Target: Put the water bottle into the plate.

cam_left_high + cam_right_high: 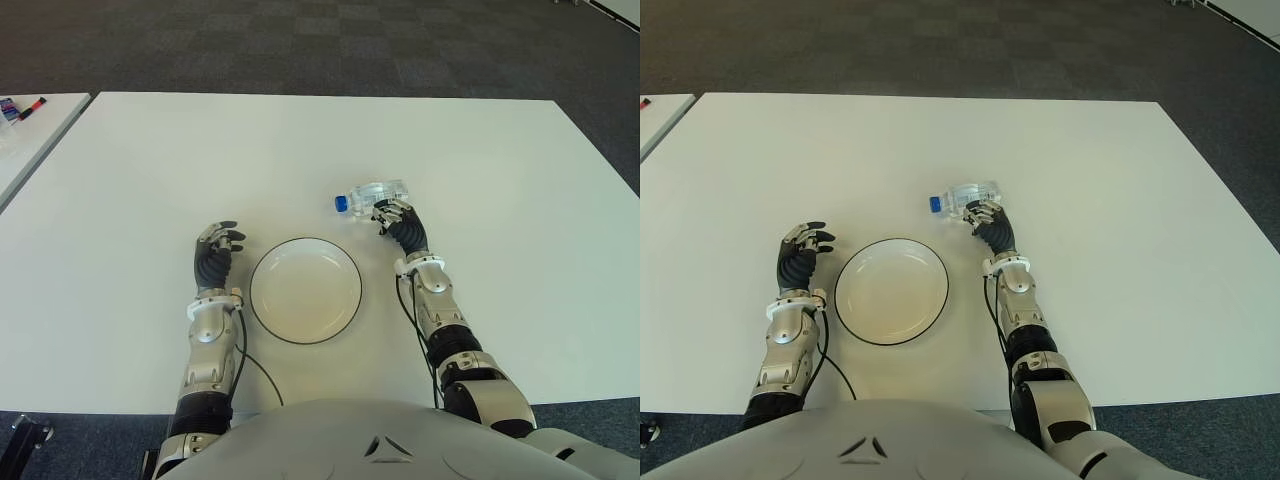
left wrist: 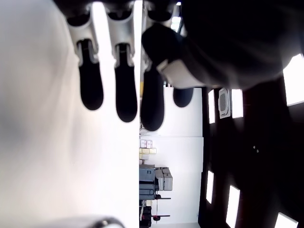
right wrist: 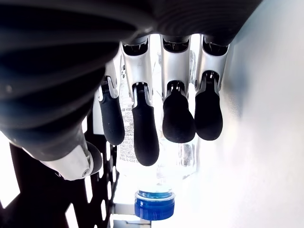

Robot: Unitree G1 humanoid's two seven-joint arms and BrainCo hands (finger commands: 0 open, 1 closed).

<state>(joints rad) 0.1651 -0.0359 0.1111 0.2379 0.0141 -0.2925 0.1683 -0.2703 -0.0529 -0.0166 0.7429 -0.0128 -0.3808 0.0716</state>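
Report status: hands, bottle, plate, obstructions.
Right hand at water bottle, fingers draped over it, grip not confirmed. Bottle on its side on table, outside plate. Left hand idle left of plate, empty. Path to plate clear.

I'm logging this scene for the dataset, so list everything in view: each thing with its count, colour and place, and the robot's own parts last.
water bottle: one, clear with a blue cap, lying on its side on the table beyond the plate, toward the robot's right.
plate: one, white with a dark rim, between the two hands, empty.
table: one, white, under everything.
second table: one, white, far left, with small markers at its edge.
floor: dark carpet beyond the table.
left hand: left of the plate, fingers relaxed, holding nothing.
right hand: at the bottle, fingers extended over it, not closed.
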